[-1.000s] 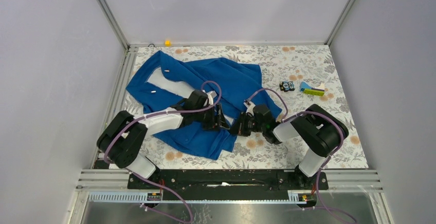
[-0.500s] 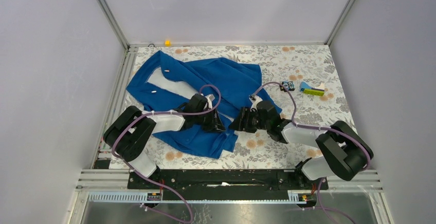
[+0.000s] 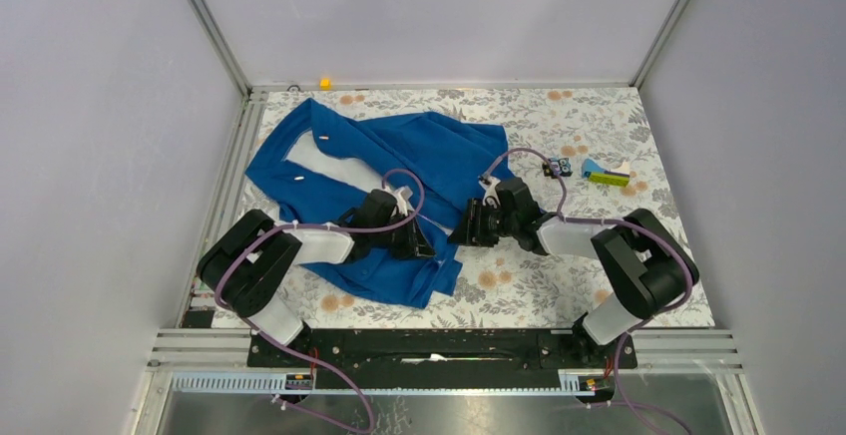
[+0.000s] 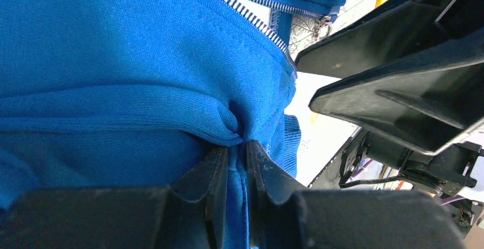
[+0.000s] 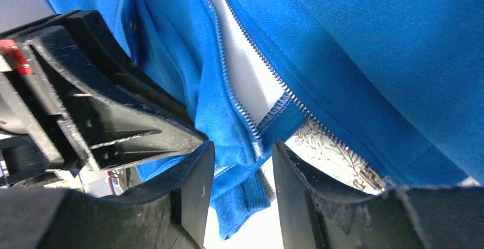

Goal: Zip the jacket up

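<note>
The royal-blue jacket (image 3: 399,161) lies spread on the floral table, its front open with white lining showing at the left. My left gripper (image 3: 424,243) is shut on a fold of the jacket's blue fabric (image 4: 237,146) near the bottom hem, beside the silvery zipper teeth (image 4: 251,15). My right gripper (image 3: 464,227) faces it from the right, open, its jaws straddling the jacket's lower corner and zipper end (image 5: 251,140) without gripping. The other zipper edge (image 5: 337,140) runs to the right of that finger.
A small black block (image 3: 557,167) and a blue and yellow-green item (image 3: 606,174) lie at the back right of the table. A small yellow piece (image 3: 325,83) sits on the back rail. Grey walls close in both sides.
My right arm has swung its forearm and moved the gripper back and very slightly right toward the jacket's hem. My left gripper has just closed on the fabric, moving slightly down.
</note>
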Controlling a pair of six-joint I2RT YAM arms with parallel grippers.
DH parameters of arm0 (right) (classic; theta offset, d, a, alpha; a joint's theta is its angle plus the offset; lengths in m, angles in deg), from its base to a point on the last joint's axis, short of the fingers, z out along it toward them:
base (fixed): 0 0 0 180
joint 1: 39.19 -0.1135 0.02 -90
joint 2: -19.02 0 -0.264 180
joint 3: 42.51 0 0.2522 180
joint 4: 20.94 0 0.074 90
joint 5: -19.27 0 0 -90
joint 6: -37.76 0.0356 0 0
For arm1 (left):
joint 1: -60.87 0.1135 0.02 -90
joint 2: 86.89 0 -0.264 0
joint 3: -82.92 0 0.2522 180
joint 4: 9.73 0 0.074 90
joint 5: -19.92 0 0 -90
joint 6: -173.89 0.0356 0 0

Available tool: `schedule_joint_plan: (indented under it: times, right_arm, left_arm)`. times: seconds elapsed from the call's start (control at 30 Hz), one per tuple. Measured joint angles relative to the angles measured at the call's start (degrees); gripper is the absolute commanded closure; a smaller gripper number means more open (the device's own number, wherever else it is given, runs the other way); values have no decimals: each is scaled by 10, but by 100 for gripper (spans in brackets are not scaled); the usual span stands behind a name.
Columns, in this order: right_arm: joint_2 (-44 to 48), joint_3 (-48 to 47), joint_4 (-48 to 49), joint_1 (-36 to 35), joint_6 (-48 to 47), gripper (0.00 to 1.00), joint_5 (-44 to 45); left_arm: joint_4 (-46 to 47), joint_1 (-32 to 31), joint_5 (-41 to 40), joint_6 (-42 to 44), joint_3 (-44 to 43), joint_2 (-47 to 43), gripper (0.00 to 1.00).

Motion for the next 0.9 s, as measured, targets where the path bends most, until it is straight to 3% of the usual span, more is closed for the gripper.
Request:
schedule_joint_plan:
  times: [0.17,0.33,0.4,0.43,0.6,0.9]
  right_arm:
    - [-38,-4,15,1,-5,53,-28]
    - [-63,-2,75,3,5,87,-66]
    - [-68,6,108,3,19,96,-83]
    - [-68,13,128,3,28,100,-93]
    - [-68,47,212,3,82,100,-132]
    - [-59,67,295,3,181,100,-177]
  left_arm:
    - [13,0,-2,-8,15,-11,86]
    - [10,-1,-3,-14,29,-33,86]
    - [4,-1,-5,-14,31,-43,79]
    - [0,-2,-5,-15,33,-50,71]
    - [4,-3,9,-40,49,-97,56]
    - [28,-4,32,-89,51,-143,51]
